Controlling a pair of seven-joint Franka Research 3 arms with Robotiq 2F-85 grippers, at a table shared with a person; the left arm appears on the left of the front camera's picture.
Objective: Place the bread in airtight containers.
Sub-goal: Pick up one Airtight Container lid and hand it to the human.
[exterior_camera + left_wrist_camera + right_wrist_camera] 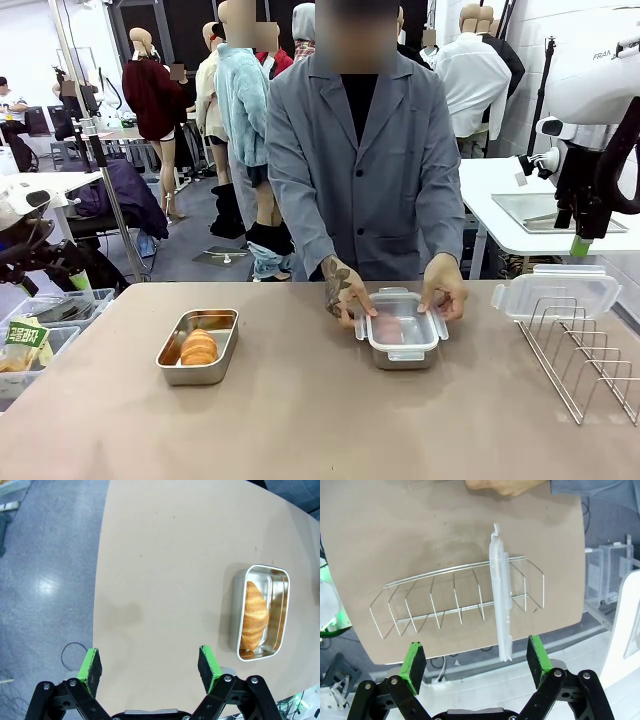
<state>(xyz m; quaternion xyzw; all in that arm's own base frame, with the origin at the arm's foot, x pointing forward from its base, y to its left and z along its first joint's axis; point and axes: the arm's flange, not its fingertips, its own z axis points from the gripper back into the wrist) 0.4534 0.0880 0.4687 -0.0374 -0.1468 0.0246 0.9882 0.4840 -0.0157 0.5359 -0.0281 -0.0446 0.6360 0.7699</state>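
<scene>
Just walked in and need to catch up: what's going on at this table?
A person's hands are pressing a clear lid onto a steel tin with something pink inside. A second tin sits open toward the robot's left, holding a roll, with no lid on. A spare lid stands in the wire rack. The robot's left fingers and right fingers hang open, holding nothing.
</scene>
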